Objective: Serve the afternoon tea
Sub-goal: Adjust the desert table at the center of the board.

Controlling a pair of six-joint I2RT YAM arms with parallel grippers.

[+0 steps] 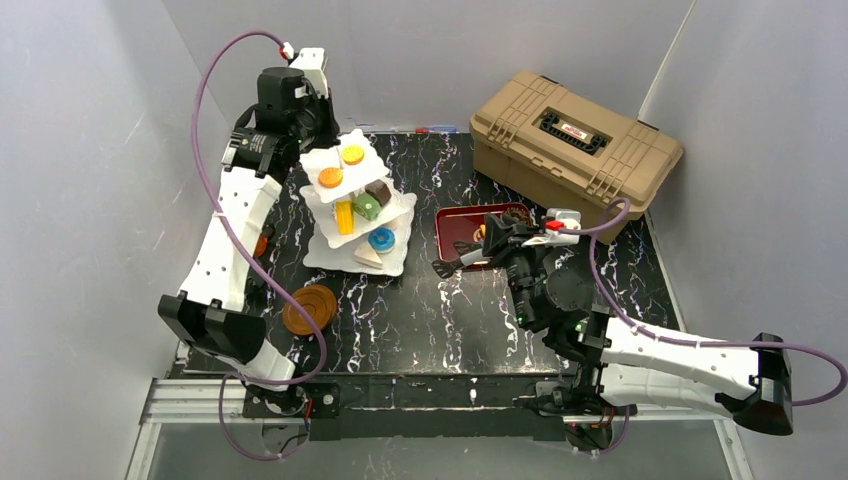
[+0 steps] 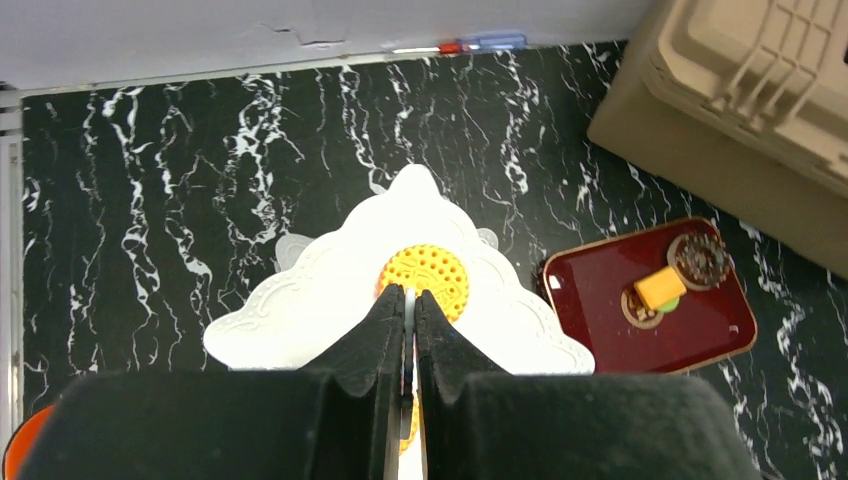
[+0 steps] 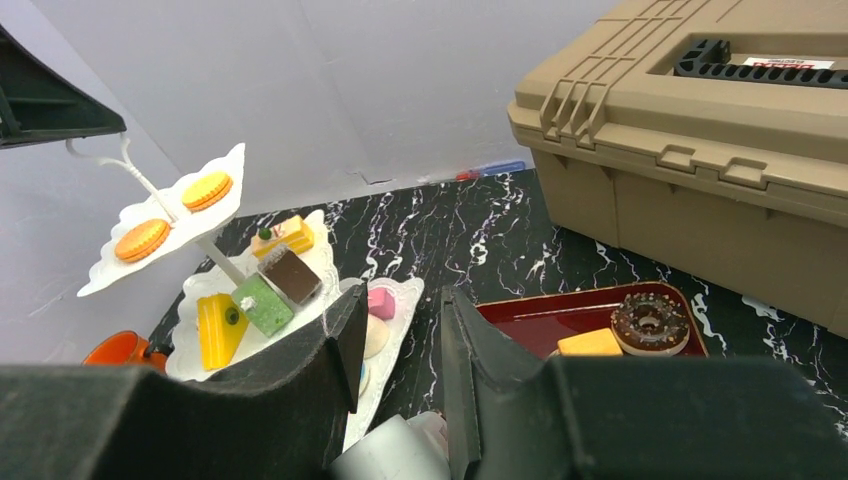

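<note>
Left gripper point(image 2: 411, 295): pinched almost fully together on the thin white wire handle rising from the three-tier stand point(image 1: 325, 258), directly above its top plate. On that top plate, two orange sandwich biscuits point(image 1: 352, 155); on the middle plate, a yellow bar point(image 1: 343, 215), a green cube point(image 1: 366, 207) and a brown block point(image 1: 378, 192); on the bottom plate, a blue donut point(image 1: 381, 239) beside a cream wedge point(image 1: 368, 256). Stand at the left rear of the black marble table point(image 1: 430, 310). Right gripper point(image 3: 403, 300): raised well above the table, jaws a narrow gap apart, with a silvery object point(image 3: 390, 455) down at their base; cannot tell whether gripped. On the tray, a chocolate sprinkled donut point(image 3: 650, 320) touching a yellow-orange block point(image 3: 590, 343). Orange cup point(image 3: 120, 348) just left of the stand, mostly hidden behind the left arm. Stack of brown saucers point(image 1: 310, 308) nearer the arm bases, apart from the stand. Tan toolbox point(image 1: 575, 140) shut, behind the tray at the right rear.
</note>
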